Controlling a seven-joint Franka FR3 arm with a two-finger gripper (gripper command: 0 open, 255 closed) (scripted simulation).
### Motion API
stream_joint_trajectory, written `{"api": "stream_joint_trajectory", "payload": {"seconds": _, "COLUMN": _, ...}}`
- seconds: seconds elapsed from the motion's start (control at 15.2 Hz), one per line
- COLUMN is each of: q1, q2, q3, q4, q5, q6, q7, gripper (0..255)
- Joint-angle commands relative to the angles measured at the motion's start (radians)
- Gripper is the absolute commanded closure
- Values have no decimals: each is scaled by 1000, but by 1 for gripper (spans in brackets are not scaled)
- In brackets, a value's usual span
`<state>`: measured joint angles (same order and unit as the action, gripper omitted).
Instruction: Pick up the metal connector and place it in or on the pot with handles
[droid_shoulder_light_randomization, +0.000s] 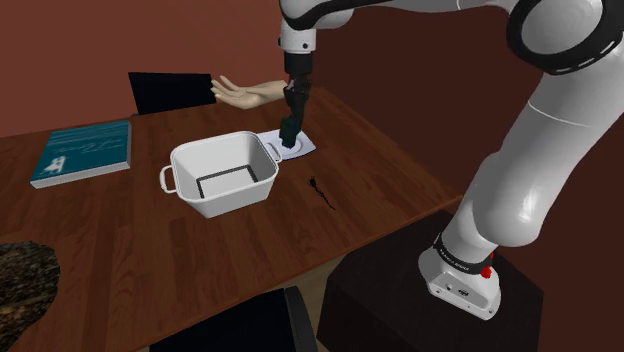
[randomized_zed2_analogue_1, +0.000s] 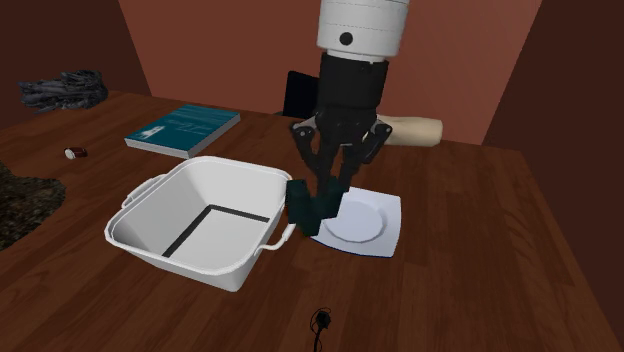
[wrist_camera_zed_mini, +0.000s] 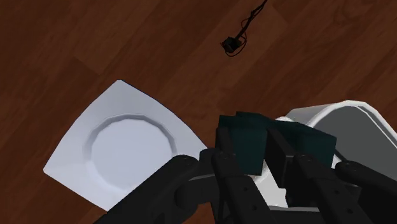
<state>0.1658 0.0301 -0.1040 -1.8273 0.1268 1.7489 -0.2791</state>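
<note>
the tool (randomized_zed2_analogue_1: 322, 198) is clenched on a dark teal connector (randomized_zed2_analogue_1: 303, 208), holding it right at the pot's corner, just outside the rim by one handle. so it's between the white pot (randomized_zed2_analogue_1: 190, 262) and a white plate (randomized_zed2_analogue_1: 375, 225) that sits just beside the pot. can't tell if it touches the plate. a small black gadget with a cord (randomized_zed2_analogue_1: 320, 320) lies on the wooden surface (randomized_zed2_analogue_1: 480, 280) near the pot, and a teal book (randomized_zed2_analogue_1: 185, 128) lies beyond the pot.
</note>
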Motion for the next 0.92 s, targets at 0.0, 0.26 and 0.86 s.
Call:
{"api": "stream_joint_trajectory", "payload": {"seconds": 0.0, "q1": 23, "q2": 30, "q3": 22, "q4": 36, "q5": 7, "q6": -1, "q7": 44, "gripper": 255}}
{"api": "stream_joint_trajectory", "payload": {"seconds": 0.26, "q1": 65, "q2": 102, "q3": 59, "q4": 128, "q5": 16, "q6": -11, "q7": 124, "gripper": 255}}
{"api": "stream_joint_trajectory", "payload": {"seconds": 0.86, "q1": 164, "q2": 323, "q3": 124, "q4": 434, "q5": 14, "q6": -72, "q7": 298, "gripper": 255}}
